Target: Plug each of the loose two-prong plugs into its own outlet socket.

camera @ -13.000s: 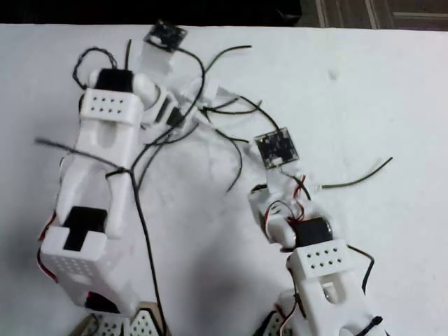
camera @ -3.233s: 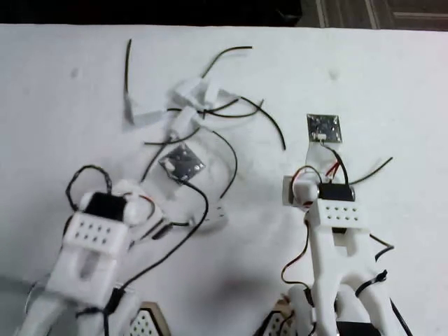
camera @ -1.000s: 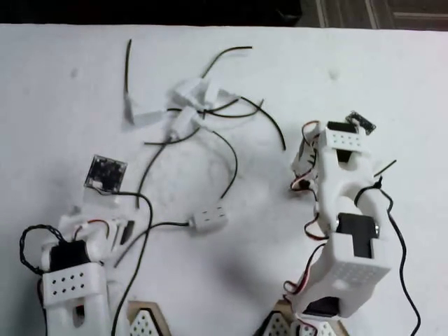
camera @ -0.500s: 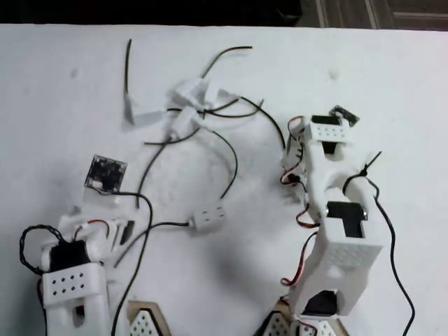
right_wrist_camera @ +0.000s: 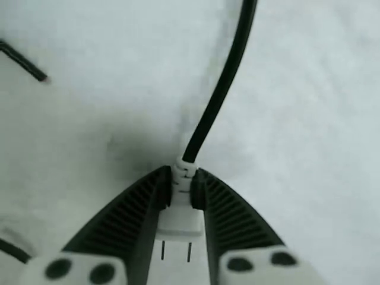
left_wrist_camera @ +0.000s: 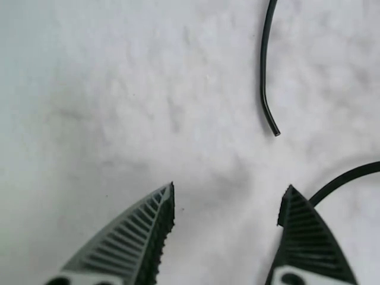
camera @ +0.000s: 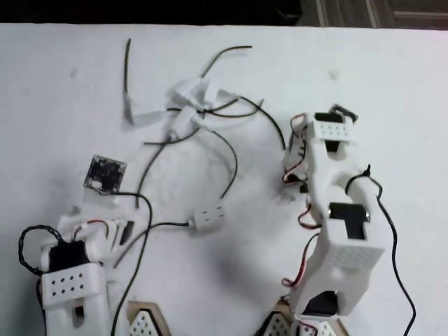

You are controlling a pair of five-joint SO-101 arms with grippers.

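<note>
Claw of the right arm (right_wrist_camera: 181,175), narrowed and clamped on a white plug (right_wrist_camera: 180,217) whose body sits between the two ribbed fingers. Its lower end is in view above the frame edge, and two short dark prongs stick out below it. A black cord (right_wrist_camera: 219,89) leaves the plug's collar at the fingertips and runs out of frame over the white counter (right_wrist_camera: 309,89). In the high view the right arm (camera: 336,210) stretches across the counter's right half and its wrist hides claw and plug. Claw of the left arm (left_wrist_camera: 230,191), spread wide with nothing between the fingers, hangs over bare counter. A loose cord end (left_wrist_camera: 265,71) lies beyond the tips, and a second cord (left_wrist_camera: 347,178) passes behind one finger, which hides part of it. The left arm (camera: 66,280) is at the near left corner. A white connector block (camera: 208,219) on its own cord lies between the arms; plug or socket cannot be told. Farther back, white connectors (camera: 187,105) lie tangled with crossing cords, their shapes hard to separate.
</note>
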